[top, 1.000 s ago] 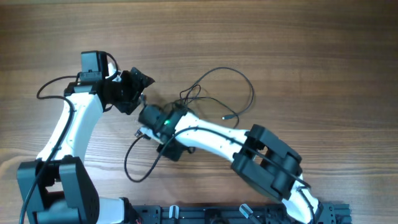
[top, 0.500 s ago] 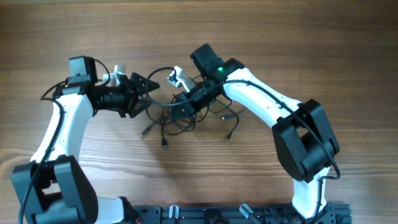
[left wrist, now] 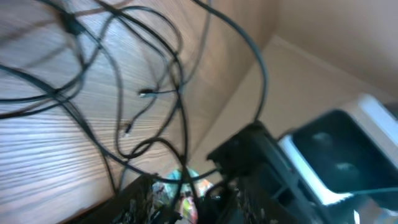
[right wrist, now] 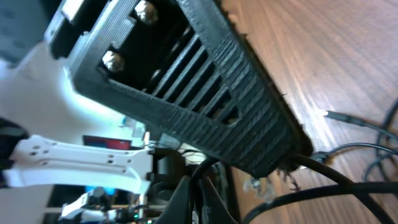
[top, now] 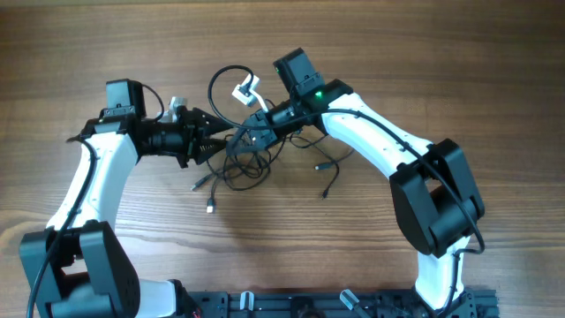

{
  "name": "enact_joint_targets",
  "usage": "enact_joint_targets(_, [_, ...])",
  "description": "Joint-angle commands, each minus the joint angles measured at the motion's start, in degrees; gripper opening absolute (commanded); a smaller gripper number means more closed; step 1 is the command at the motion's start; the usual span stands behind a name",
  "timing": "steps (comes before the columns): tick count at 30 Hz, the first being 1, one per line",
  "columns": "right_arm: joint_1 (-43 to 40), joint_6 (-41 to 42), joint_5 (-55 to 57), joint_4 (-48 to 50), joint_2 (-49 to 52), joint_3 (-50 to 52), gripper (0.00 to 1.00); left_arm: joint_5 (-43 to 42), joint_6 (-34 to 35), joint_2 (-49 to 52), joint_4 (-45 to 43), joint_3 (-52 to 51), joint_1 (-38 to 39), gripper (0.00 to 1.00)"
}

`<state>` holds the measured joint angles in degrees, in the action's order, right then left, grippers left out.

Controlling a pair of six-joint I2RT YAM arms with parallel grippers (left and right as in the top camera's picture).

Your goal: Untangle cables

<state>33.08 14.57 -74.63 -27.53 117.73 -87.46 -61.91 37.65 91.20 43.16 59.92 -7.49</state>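
Observation:
The cables lie as a knot of thin black cords at the table's middle. Loose plug ends trail toward the front. The loop at the back is my right arm's own cable, running to its white wrist camera mount. My left gripper points right into the knot. In the left wrist view it is open, with cords crossing the gap between its fingers. My right gripper reaches in from the right, almost tip to tip with the left. It is shut on a black cord.
The wooden table extends bare to the back and right. A black rail runs along the front edge between the arm bases. In the right wrist view, the left arm's black ribbed gripper body sits very close.
The right arm has swung from the front of the table up to the knot. The left gripper's fingers have narrowed around the cords. The right arm's wrist camera and its cable have shifted toward the back.

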Motion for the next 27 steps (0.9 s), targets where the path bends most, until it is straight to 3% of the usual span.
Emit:
enact_joint_targets(1, [-2.16,0.48,-7.52,0.9,-1.36,-0.07,0.04,-4.59,0.76,0.44,-0.48,-0.02,0.37,0.43])
enact_joint_targets(9, [-4.37,0.85,-9.33,0.72,-1.36,-0.07,0.04,-6.47,0.81,0.44,-1.84,-0.02,0.35,0.36])
enact_joint_targets(21, [-3.56,0.79,-9.51,0.72,-1.36,-0.07,0.04,-7.08,12.37,0.42,-8.96,-0.02,0.42,0.37])
enact_joint_targets(27, [-3.56,0.59,-9.49,0.74,-1.36,-0.07,0.04,-6.78,12.5,0.44,-9.2,-0.02,3.1,0.32])
